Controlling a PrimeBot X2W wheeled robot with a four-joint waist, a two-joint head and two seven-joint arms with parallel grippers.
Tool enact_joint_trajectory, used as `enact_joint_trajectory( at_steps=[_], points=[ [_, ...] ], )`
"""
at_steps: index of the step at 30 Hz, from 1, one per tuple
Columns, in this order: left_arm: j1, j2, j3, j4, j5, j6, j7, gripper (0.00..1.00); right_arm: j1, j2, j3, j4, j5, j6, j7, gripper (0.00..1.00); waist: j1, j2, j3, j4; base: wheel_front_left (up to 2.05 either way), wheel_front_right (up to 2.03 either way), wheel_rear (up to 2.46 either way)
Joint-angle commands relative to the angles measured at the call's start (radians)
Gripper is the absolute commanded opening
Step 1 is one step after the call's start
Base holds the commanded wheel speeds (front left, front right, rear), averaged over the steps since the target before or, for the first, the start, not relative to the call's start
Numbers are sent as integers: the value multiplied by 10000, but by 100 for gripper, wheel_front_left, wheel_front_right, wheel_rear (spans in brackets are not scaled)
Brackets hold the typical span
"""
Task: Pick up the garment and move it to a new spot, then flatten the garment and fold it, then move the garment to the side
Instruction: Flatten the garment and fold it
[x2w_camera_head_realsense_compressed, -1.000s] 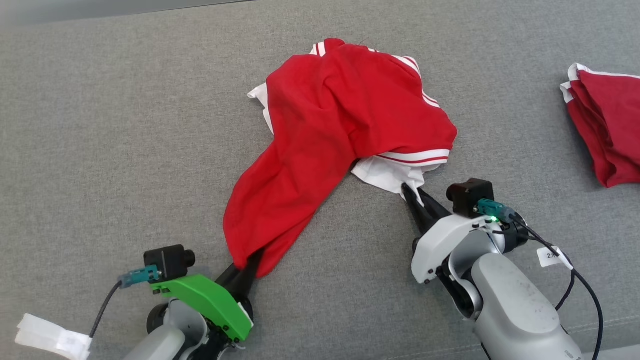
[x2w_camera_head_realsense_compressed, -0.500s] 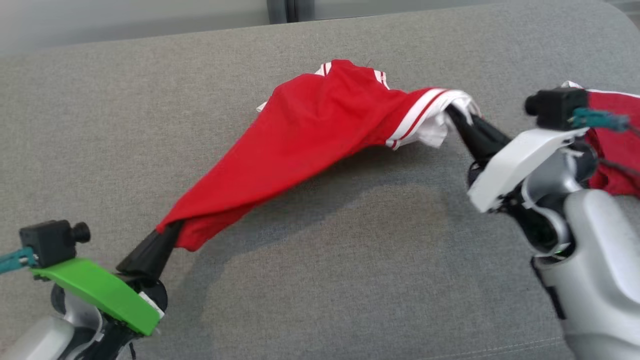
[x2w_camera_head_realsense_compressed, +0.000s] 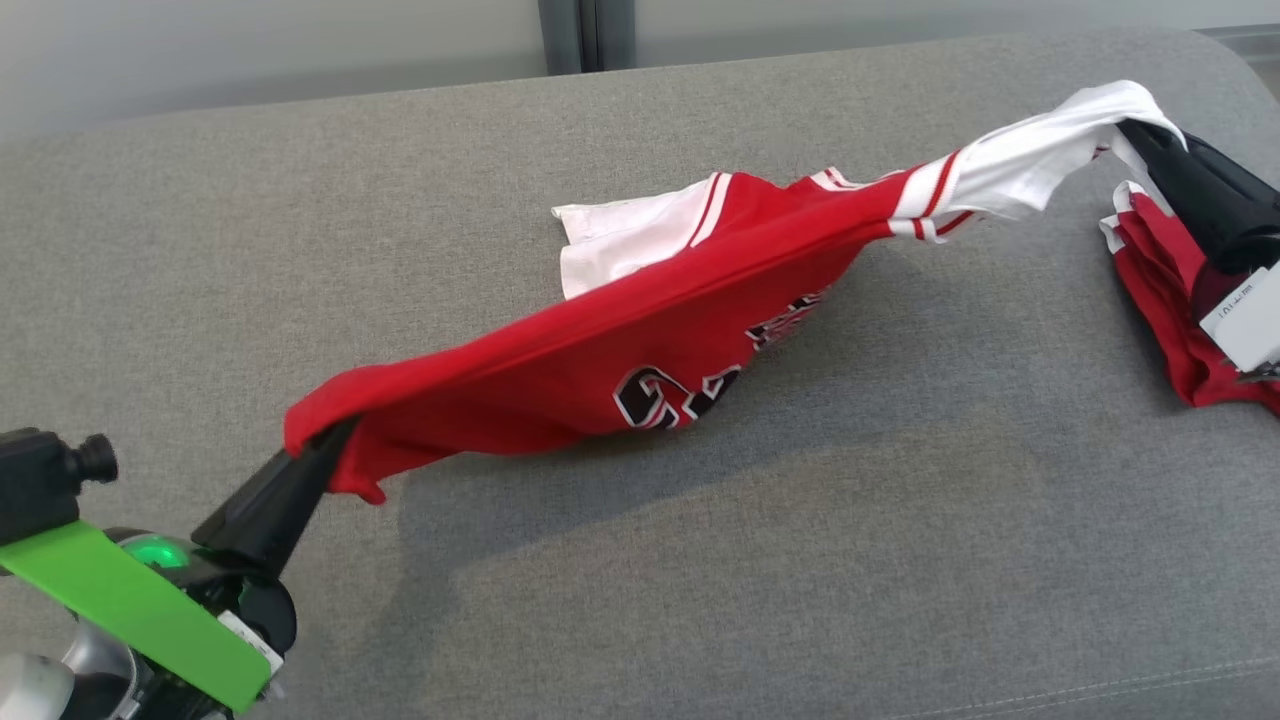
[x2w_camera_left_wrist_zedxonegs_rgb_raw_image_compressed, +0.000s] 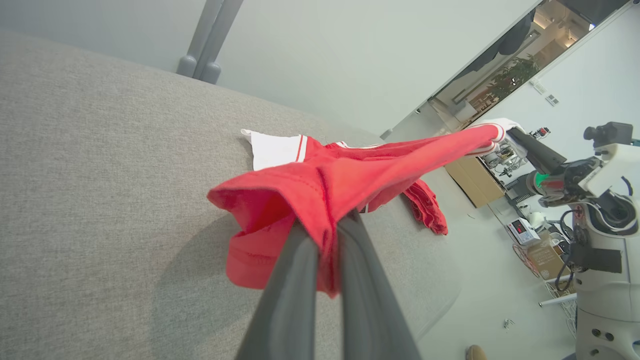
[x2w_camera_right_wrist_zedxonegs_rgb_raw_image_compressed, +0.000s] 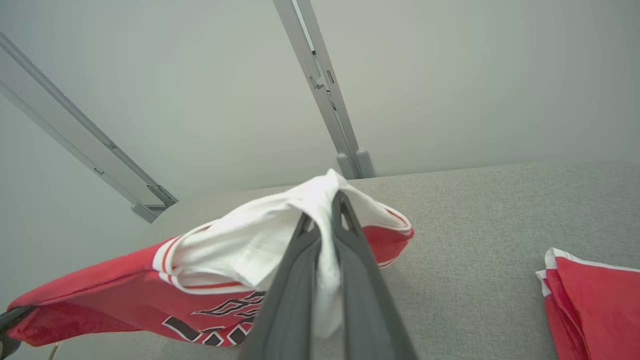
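The garment is a red jersey with white sleeves and black-and-white lettering, stretched in the air between my two grippers above the grey surface. My left gripper at the lower left is shut on its red hem corner; in the left wrist view the garment bunches between the two fingers of that gripper. My right gripper at the upper right is shut on a white sleeve, and the right wrist view has the garment pinched in that gripper. The jersey's middle sags down to the surface.
A second red and white garment lies folded at the right edge, under my right gripper, also seen as a folded red garment in the right wrist view. A pale wall with a grey post runs behind the surface.
Both grippers lifted and pulled apart, left going left and right going up and to the right, stretching the crumpled jersey out. Its lettering now shows. The head camera tilted up.
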Motion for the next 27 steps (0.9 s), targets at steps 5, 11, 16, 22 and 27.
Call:
enact_joint_trajectory(
  at_steps=[5, 11, 16, 22, 27],
  points=[
    [149, 332, -629, 27, 232, -183, 789, 0, 842, 267, -751, -172, -422, -4, -149, 0, 0, 0, 278, -46, 0, 0, 0],
    [109, -32, -1432, 751, 684, -255, 1222, 0, 1804, 539, -1067, 140, -992, -9, -1038, 0, 0, 0, 469, -209, 0, 0, 0],
    [200, 43, -1617, 659, 1060, -342, 1199, 0, 2282, 671, -1147, -197, -881, -9, -1661, 0, 0, 0, 535, -340, 0, 0, 0],
    [157, 1079, -694, -784, 1377, 122, 731, 0, 1999, 609, -1583, -1661, -451, -11, -2016, 0, 0, 0, 491, -421, 0, 0, 0],
    [-12, 2477, 870, -2240, 1130, 776, 382, 0, 983, 718, -2434, -2946, -242, -15, -1772, 0, 0, 0, 311, -492, 0, 0, 0]
  ],
)
